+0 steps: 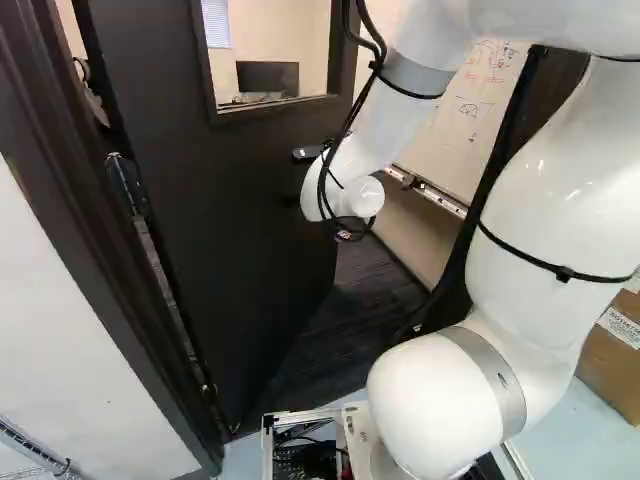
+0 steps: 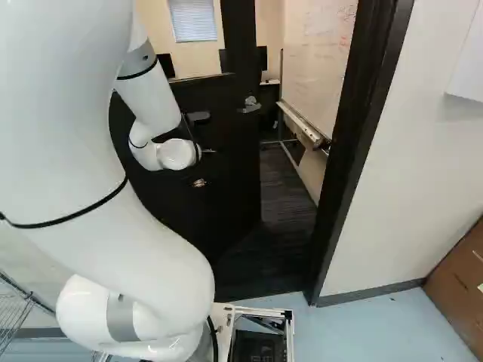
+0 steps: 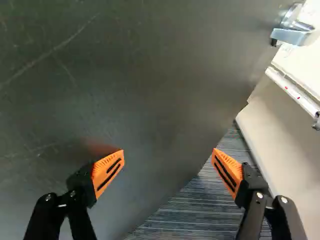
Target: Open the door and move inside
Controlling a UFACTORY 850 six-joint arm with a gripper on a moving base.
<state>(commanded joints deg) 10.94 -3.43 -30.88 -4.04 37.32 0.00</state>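
Observation:
The dark door (image 1: 230, 200) stands partly open, swung inward from the frame at its left. In the left base view the gripper (image 1: 350, 232) is near the door's face, mostly hidden by the white wrist. The wrist view shows the gripper (image 3: 168, 152) open, holding nothing. One orange finger is close to the door face (image 3: 135, 90), with an orange reflection beside it; the other shows against the floor beyond the door's edge. A silver handle (image 3: 292, 31) sticks out near that edge, ahead of the gripper and off to one side; the right base view shows this handle (image 2: 250, 105) too.
Right of the door, an opening shows dark carpet (image 2: 283, 204), bounded by the dark right door frame (image 2: 355, 143). Inside stands a whiteboard (image 2: 321, 68) with a tray along its foot. White walls flank the doorway. A brown box (image 1: 612, 360) is at the right, a wire rack (image 2: 15, 302) at the left.

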